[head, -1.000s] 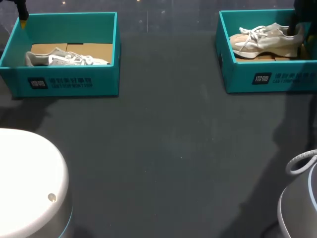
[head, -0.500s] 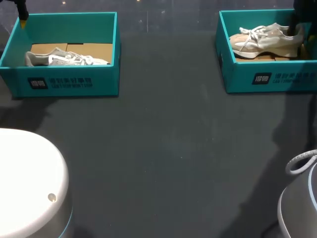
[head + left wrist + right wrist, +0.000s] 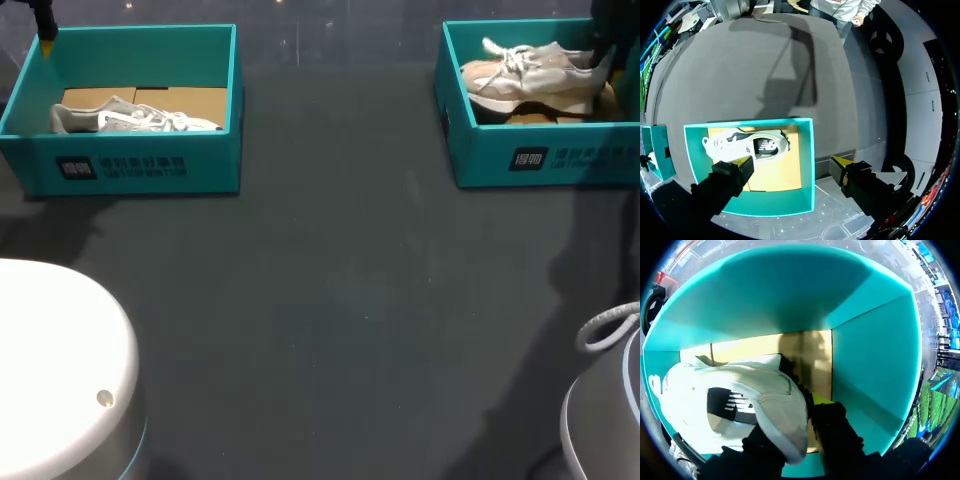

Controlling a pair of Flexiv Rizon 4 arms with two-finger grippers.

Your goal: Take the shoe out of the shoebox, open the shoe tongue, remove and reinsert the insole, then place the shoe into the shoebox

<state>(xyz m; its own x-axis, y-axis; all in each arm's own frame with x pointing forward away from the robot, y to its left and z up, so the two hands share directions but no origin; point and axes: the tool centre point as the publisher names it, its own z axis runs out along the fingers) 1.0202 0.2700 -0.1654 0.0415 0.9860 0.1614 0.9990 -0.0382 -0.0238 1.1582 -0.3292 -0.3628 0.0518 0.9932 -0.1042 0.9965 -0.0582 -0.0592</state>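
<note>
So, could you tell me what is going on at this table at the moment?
The right arm's fingers are shut on the heel of the right shoe inside the right shoebox, and the shoe looks raised off the box's cardboard floor. The left arm's fingers hang open above the left shoebox, where the left shoe lies untouched. Neither shoe is out of its box yet.

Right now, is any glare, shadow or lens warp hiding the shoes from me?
Right wrist view: the right shoe, clamped in the right gripper, is washed out white; a shadow darkens the floor of the right box. Left wrist view: the lens bows the left box, yet the left shoe reads clearly. Head view: dim, but both shoes show.
</note>
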